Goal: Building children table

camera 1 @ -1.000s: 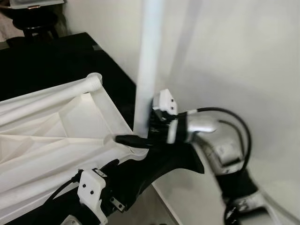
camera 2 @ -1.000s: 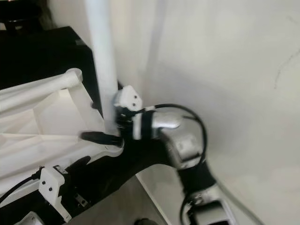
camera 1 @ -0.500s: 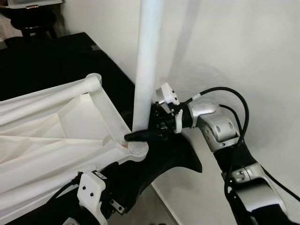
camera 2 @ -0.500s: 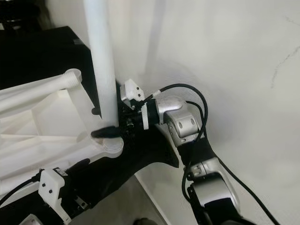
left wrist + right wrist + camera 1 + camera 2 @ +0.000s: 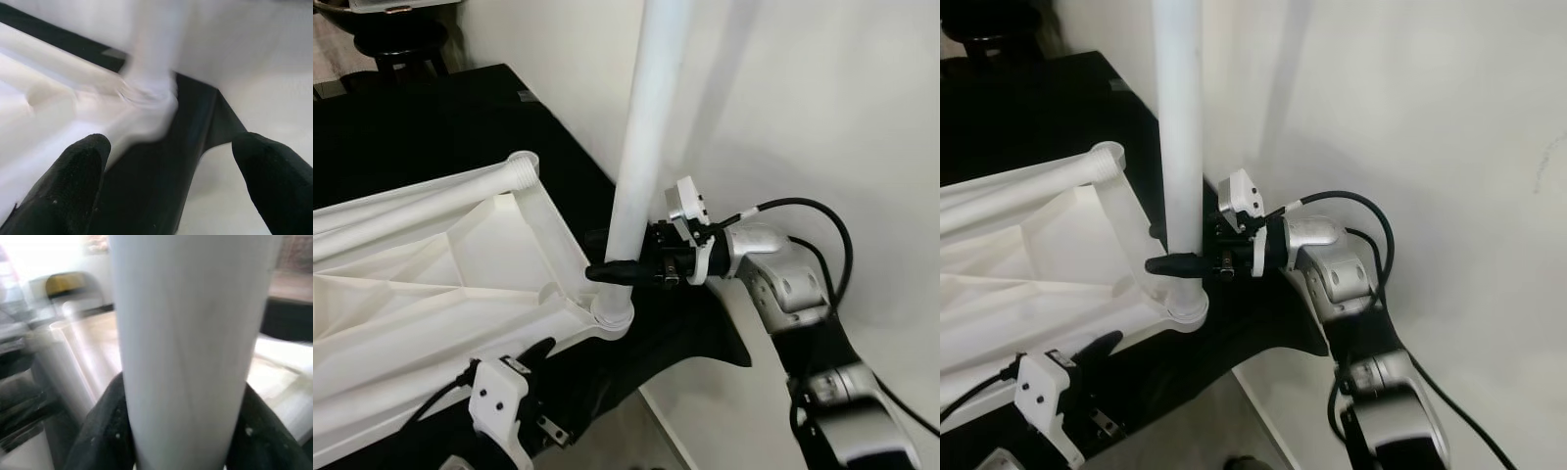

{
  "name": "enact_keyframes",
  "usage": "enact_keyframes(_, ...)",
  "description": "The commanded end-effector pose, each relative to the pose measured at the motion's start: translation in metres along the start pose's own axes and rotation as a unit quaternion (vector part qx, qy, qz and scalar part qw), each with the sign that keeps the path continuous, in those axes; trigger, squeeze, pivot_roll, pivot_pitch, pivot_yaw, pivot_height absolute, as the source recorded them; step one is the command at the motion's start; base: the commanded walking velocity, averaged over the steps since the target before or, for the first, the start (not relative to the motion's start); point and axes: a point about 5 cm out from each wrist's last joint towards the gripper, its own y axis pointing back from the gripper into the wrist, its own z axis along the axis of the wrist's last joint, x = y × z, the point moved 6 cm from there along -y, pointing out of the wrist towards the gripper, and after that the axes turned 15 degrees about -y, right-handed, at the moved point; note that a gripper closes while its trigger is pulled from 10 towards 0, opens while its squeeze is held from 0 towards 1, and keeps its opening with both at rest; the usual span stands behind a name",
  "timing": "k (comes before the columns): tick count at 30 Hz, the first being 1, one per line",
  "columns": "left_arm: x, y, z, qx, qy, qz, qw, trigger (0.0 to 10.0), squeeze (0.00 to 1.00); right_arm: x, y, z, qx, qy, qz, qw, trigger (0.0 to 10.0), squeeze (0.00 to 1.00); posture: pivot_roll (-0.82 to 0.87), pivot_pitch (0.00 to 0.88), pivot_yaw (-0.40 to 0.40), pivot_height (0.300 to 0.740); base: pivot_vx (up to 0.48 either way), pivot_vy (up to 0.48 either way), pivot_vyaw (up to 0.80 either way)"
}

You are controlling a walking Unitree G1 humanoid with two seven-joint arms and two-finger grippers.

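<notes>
Shifted right in frame since earlier: table leg, right gripper clamped low on it. Left gripper open, idle. Keep leg plumb over corner socket while twisting.

Both head eyes look steeply down at the upturned tabletop and upright leg; the right wrist camera presses close against that leg.
</notes>
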Motion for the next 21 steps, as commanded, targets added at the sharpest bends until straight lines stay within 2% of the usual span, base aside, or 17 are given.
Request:
enact_keyframes(1,-0.002,0.002,0.003,-0.002,0.005,-0.009,1.0,10.0,0.0,-0.038,0.033,-0.056,0.058,-0.044,-0.252,0.965,0.0,0.0,-0.16,0.233,-0.053,0.74,0.0,0.0,0.0)
enact_keyframes(2,-0.001,0.003,0.002,0.0,0.004,-0.01,1.0,10.0,0.0,-0.031,0.039,-0.067,0.058,-0.047,-0.3,0.951,0.0,0.0,-0.16,0.231,-0.05,0.74,0.0,0.0,0.0)
enact_keyframes(5,-0.001,0.002,0.002,0.0,0.005,-0.013,1.0,10.0,0.0,-0.026,0.04,-0.07,0.06,-0.044,-0.312,0.947,0.0,0.0,-0.17,0.224,-0.046,0.74,0.0,0.0,0.0)
enact_keyframes(7,-0.001,0.0,0.001,0.0,0.006,-0.017,1.0,10.0,0.0,-0.022,0.034,-0.069,0.062,-0.037,-0.285,0.956,0.0,0.0,-0.15,0.217,-0.07,0.74,0.0,0.0,0.0)
enact_keyframes(11,-0.001,0.0,0.0,0.001,0.002,-0.016,1.0,10.0,0.0,-0.023,0.028,-0.067,0.067,-0.036,-0.268,0.96,0.0,0.0,-0.15,0.216,-0.071,0.74,0.0,0.0,0.0)
enact_keyframes(12,0.0,0.0,0.0,0.0,0.002,-0.01,1.0,10.0,0.0,-0.021,0.025,-0.064,0.066,-0.032,-0.258,0.963,10.0,0.0,-0.15,0.212,-0.07,0.74,0.0,0.0,0.0)
enact_keyframes(14,0.001,0.0,0.0,0.0,0.002,-0.007,1.0,10.0,0.0,-0.021,0.023,-0.062,0.065,-0.029,-0.251,0.965,10.0,0.0,-0.15,0.212,-0.07,0.74,0.0,0.0,0.0)
enact_keyframes(15,0.002,-0.001,0.0,0.0,0.002,-0.003,1.0,10.0,0.0,-0.001,0.009,-0.054,0.062,-0.052,-0.156,0.984,10.0,1.0,-0.16,0.194,-0.087,0.74,0.0,0.0,0.0)
enact_keyframes(16,0.002,-0.001,0.0,0.0,0.002,-0.003,1.0,10.0,0.0,-0.001,0.009,-0.054,0.062,-0.052,-0.156,0.984,10.0,1.0,-0.16,0.194,-0.087,0.74,0.0,0.0,0.0)
enact_keyframes(17,0.002,-0.001,-0.001,0.0,0.002,-0.003,1.0,10.0,0.0,0.009,0.005,-0.053,0.067,-0.062,-0.114,0.989,10.0,1.0,-0.16,0.194,-0.087,0.74,0.0,0.0,0.0)
enact_keyframes(18,0.002,-0.003,-0.001,-0.001,0.003,-0.004,1.0,10.0,0.0,0.025,0.002,-0.047,0.067,-0.076,-0.039,0.994,10.0,1.0,-0.17,0.184,-0.092,0.74,0.0,0.0,0.0)
enact_keyframes(19,0.002,-0.003,-0.001,-0.001,0.003,-0.005,1.0,10.0,0.0,0.036,0.002,-0.042,0.065,-0.083,-0.007,0.994,10.0,1.0,-0.17,0.184,-0.092,0.74,0.0,0.0,0.0)
enact_keyframes(20,0.002,-0.003,-0.001,-0.001,0.003,-0.005,1.0,10.0,0.0,0.036,0.002,-0.042,0.065,-0.083,-0.007,0.994,10.0,1.0,-0.17,0.184,-0.092,0.74,0.0,0.0,0.0)
enact_keyframes(21,0.001,-0.004,-0.001,-0.002,0.004,-0.006,1.0,10.0,0.0,0.042,0.003,-0.034,0.062,-0.079,0.031,0.994,10.0,1.0,-0.17,0.182,-0.095,0.74,0.0,0.0,0.0)
